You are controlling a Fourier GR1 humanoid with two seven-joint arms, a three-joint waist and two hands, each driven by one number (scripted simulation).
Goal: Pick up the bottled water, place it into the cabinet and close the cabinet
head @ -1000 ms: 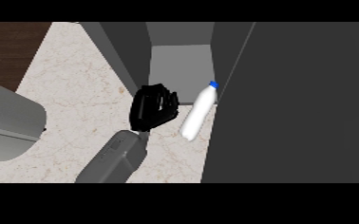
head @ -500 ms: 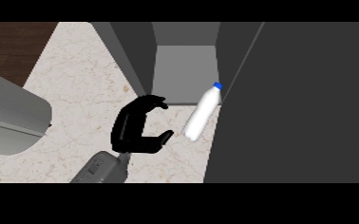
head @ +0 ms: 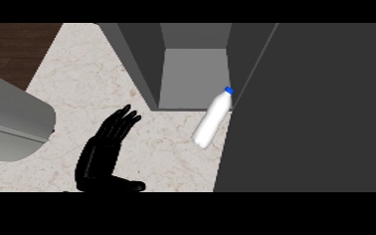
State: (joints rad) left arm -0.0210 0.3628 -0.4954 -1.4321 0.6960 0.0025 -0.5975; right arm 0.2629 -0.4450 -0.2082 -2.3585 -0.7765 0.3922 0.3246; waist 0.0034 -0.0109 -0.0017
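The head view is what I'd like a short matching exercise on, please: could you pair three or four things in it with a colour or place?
Things:
1. white plastic water bottle with blue cap
2. black hand
3. open grey cabinet
4. pale marbled counter

Descriptions:
A. fingers straight, lower left
B. lying on the counter by the dark door
C. hollow inside, top centre
D. surface beneath everything

Pairs: 1-B, 2-A, 3-C, 4-D
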